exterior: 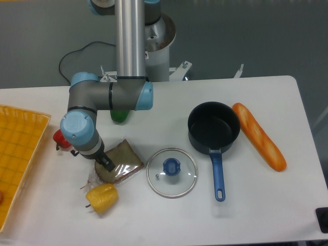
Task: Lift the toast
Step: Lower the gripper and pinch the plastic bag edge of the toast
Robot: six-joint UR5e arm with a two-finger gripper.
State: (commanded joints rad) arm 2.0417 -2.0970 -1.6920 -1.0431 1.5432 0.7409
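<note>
We see the white table [256, 205] from above, its near edge cut off by the frame. At nine o'clock an orange mesh tray [18, 154] runs out of view on the left. The grey arm [110, 96] with pale blue joint caps covers much of what lies under it — a green object [120, 115] shows only as a rounded lower edge, and a red pepper [60, 138] peeks out beside the wrist. At three o'clock a long orange baguette [259, 136] lies beside a dark, round pot [213, 126] with a blue handle. A clear glass lid [171, 172] with a blue knob lies flat near the centre. The toast [123, 160] lies on the table at eight o'clock, just left of the lid: a flat, squarish tan-brown slice in crinkly clear wrap. The gripper [106, 163] sits at its left edge, its dark fingers showing below the wrist — its jaws stand open. A glossy yellow pepper [102, 198] lies just below the toast.
</note>
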